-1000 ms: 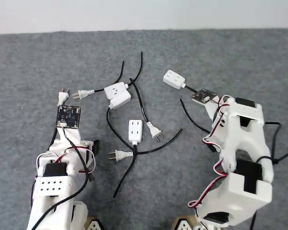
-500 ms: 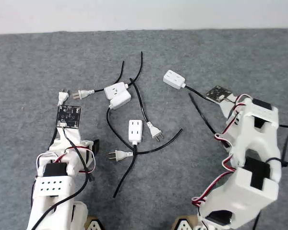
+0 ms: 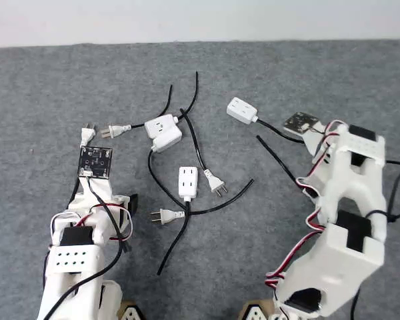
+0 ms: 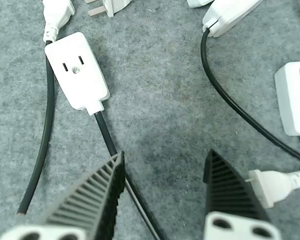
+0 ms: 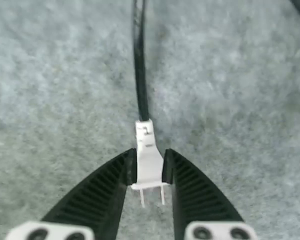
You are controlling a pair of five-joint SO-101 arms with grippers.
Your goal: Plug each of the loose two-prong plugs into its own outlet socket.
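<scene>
Step in hand: first plug gripped, not yet seated. Your right jaws pinch the white two-prong plug (image 5: 150, 162) by its flanks, with the black cord (image 5: 140, 60) trailing away. Your left jaws are spread over the desk (image 4: 160, 125), near an outlet block (image 4: 77, 75). Next move, as I judge it: carry the plug to the free outlet (image 3: 241, 110) at 10 o'clock from the right arm (image 3: 343, 173), prongs square to its slots.

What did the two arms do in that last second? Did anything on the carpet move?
The right gripper, its fingers shut on a white plug, swung to the right and a little toward the far side, dragging the black cord with it. The left gripper stayed open and in place. The sockets and other plugs lay unmoved.
</scene>
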